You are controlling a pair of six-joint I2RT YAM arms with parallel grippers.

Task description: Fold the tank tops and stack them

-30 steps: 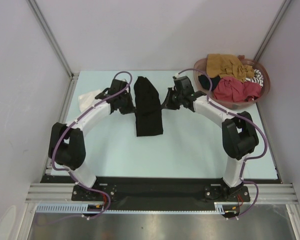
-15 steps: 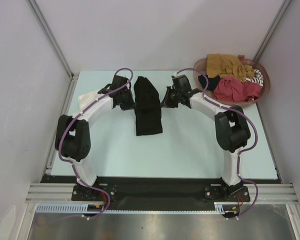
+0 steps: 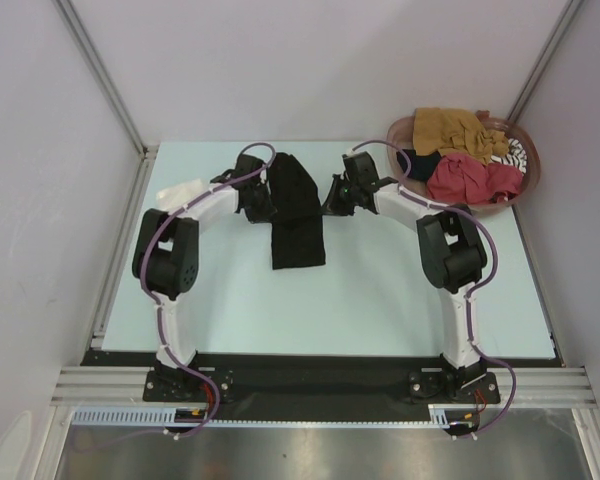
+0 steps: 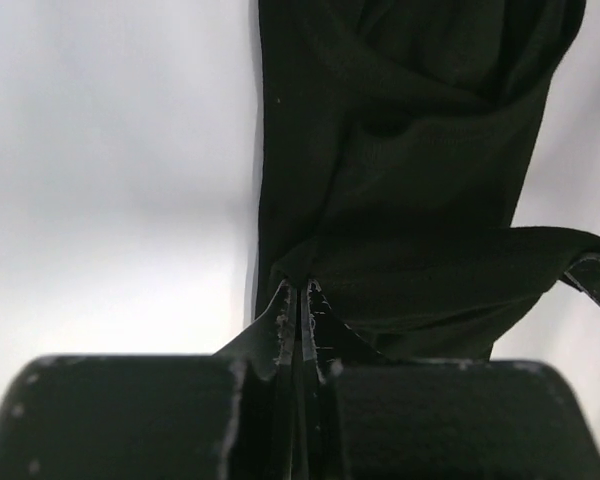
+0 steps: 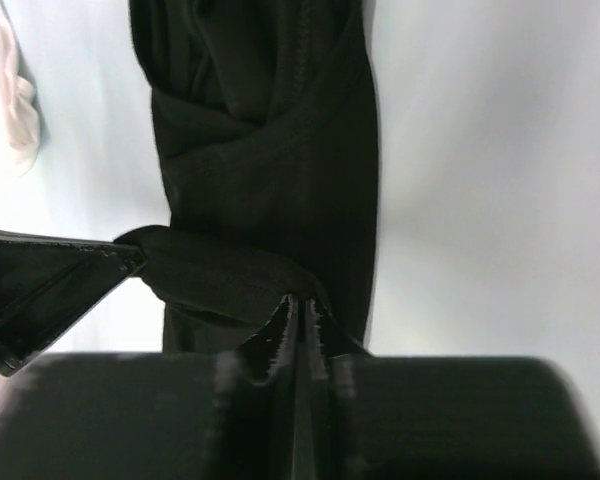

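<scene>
Where it lies lengthwise at mid-table, the black tank top is pinched from both sides: its left edge is clamped in the left gripper, its right edge in the right gripper. Farther back, a white tank top is seen at left and a filled basket at right.

Table pale mint; black tank top, white tank top — reddish-brown basket, mustard top, red top, seemingly striped top.
</scene>
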